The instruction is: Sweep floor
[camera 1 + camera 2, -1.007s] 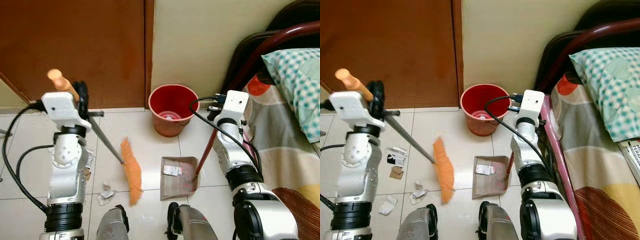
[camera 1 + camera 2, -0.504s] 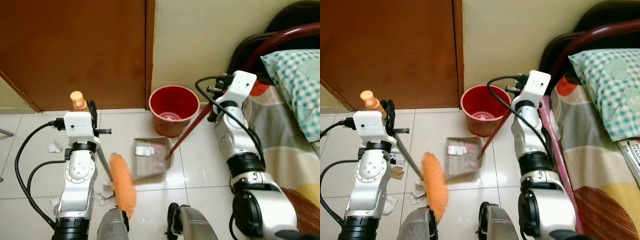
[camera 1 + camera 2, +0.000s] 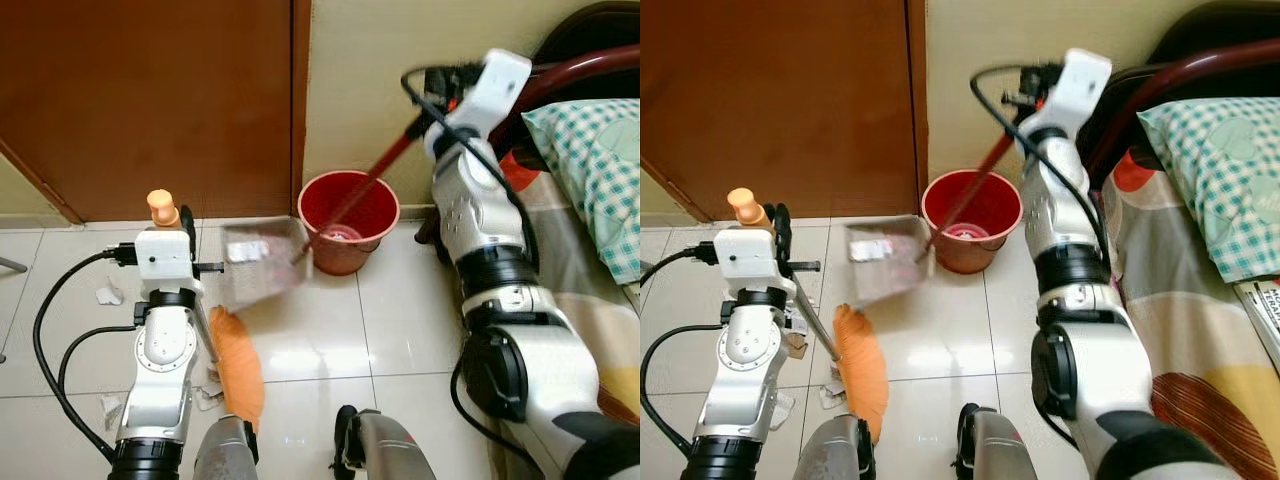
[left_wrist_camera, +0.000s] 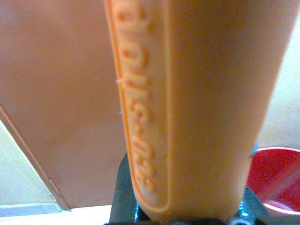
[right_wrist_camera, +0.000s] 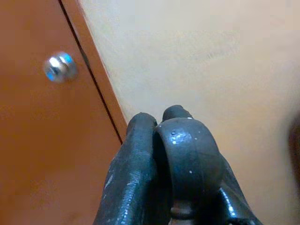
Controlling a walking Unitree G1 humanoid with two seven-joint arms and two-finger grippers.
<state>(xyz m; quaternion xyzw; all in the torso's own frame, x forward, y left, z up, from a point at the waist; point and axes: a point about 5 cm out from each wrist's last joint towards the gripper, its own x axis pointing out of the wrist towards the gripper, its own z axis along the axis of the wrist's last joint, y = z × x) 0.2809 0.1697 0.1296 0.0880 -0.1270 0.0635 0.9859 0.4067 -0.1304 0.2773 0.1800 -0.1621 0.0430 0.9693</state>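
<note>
Right tool (image 3: 440,85) raised high near the wall, closed on the red handle (image 3: 365,180) of the dustpan (image 3: 262,262). Dustpan lifted off the floor, blurred, tilted just beside the red bucket (image 3: 347,218), with paper scraps on it. Left tool (image 3: 172,218) low on the left, closed around the orange grip (image 4: 187,108) of the broom (image 3: 237,365); orange bristle head resting on the tiled floor (image 3: 320,340) near the robot's feet. Few paper bits (image 3: 107,295) lying on the tiles beside the left arm. Brown door (image 3: 150,100) behind, bed (image 3: 590,170) with a checked pillow on the right.
</note>
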